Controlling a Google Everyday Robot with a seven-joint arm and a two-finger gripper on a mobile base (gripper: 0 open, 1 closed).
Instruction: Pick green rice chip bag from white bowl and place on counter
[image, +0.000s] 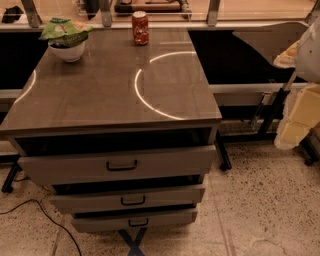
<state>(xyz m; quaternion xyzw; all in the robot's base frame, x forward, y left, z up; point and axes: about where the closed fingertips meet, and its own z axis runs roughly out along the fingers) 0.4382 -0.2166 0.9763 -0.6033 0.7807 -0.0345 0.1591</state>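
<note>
status: the green chip bag (65, 31) lies across the top of the white bowl (68, 51), overhanging the rim on both sides. the bowl stands at the far left corner of the surface (110, 90). a red soda can (140, 28) stands upright at the far edge, well apart from the bowl. the claw (299, 117) appears as a pale shape at the right edge of the view, off the surface and well apart from the bag. it is released. the pick is not yet begun.

likely faults from here:

1. long reach. the bag is at the corner farthest from the claw. an approach from the right may cross the can's place. cause of fault: a low sweep tips the can.

2. bowl shift. the bowl looks light, with a narrow base, and sits near the left and far edges. cause of fault: a downward push on the bag, or a side contact with the rim, slides or tips the bowl toward an edge.

3. poor grip. the bag looks crinkly and puffed. cause of fault: a pinch on a loose fold slips, and the bag drops back or falls off the surface.

4. bowl lifted too. cause of fault: a grip set too deep catches the rim together with the bag.

5. base contact. the drawers (120, 165) stand out in front. cause of fault: the base drives too close.
</note>
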